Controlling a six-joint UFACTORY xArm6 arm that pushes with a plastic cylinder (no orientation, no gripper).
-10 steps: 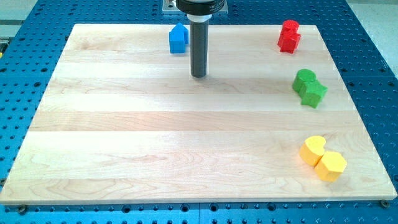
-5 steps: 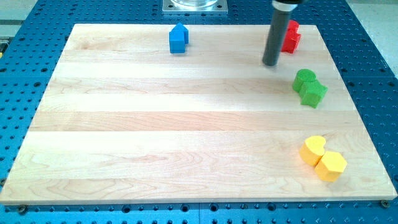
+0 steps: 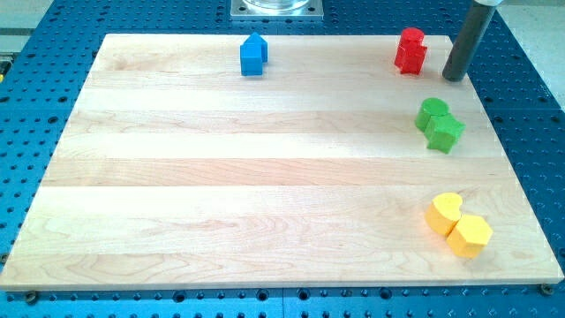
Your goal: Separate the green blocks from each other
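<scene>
My tip [image 3: 454, 78] has no claw to open or close; below it on the wooden tabletop [image 3: 221, 177], the round green block [image 3: 432, 112] and angular green block [image 3: 445, 133] touch, unseparated.

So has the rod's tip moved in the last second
Yes. My tip has swept toward the view's right, from just right of the blue block to right of the red blocks, above the green blocks.

Robotics lab bench — blue perforated metal breadboard [image 3: 530, 132] with a regular hole grid, pale wooden board [image 3: 247, 177] laid on it, metal mounting plate [image 3: 276, 9] at the view's top
</scene>
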